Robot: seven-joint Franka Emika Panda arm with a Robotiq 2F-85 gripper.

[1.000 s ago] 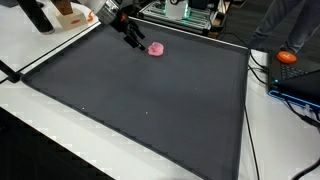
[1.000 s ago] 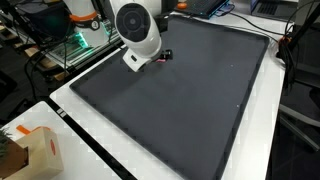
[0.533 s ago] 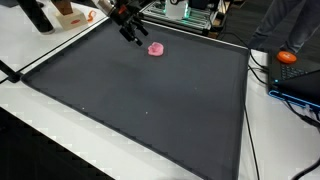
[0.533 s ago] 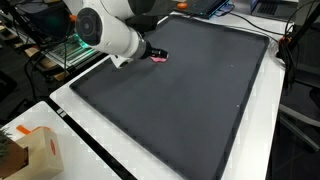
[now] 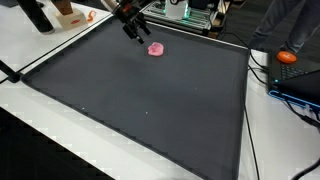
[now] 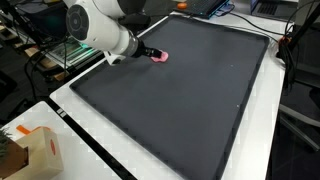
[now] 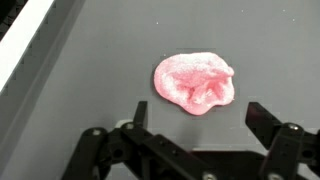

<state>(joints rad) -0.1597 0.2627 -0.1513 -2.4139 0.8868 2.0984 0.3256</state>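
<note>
A small pink crumpled lump (image 5: 155, 48) lies on the dark mat (image 5: 150, 100) near its far edge. It also shows in an exterior view (image 6: 161, 58) and in the wrist view (image 7: 195, 81). My gripper (image 5: 134, 34) hangs just above and beside the lump, open and empty. In the wrist view the two black fingers (image 7: 200, 118) stand apart with bare mat between them, and the lump lies just beyond the fingertips, not touching them.
The dark mat (image 6: 190, 100) covers most of a white table (image 5: 40, 45). Lab equipment (image 5: 180, 12) stands behind the mat's far edge. An orange object (image 5: 288, 57) and cables lie at one side. A cardboard box (image 6: 30, 150) sits at the table corner.
The arm has shifted a little, staying close to the pink lump. The lump has stayed where it was.
</note>
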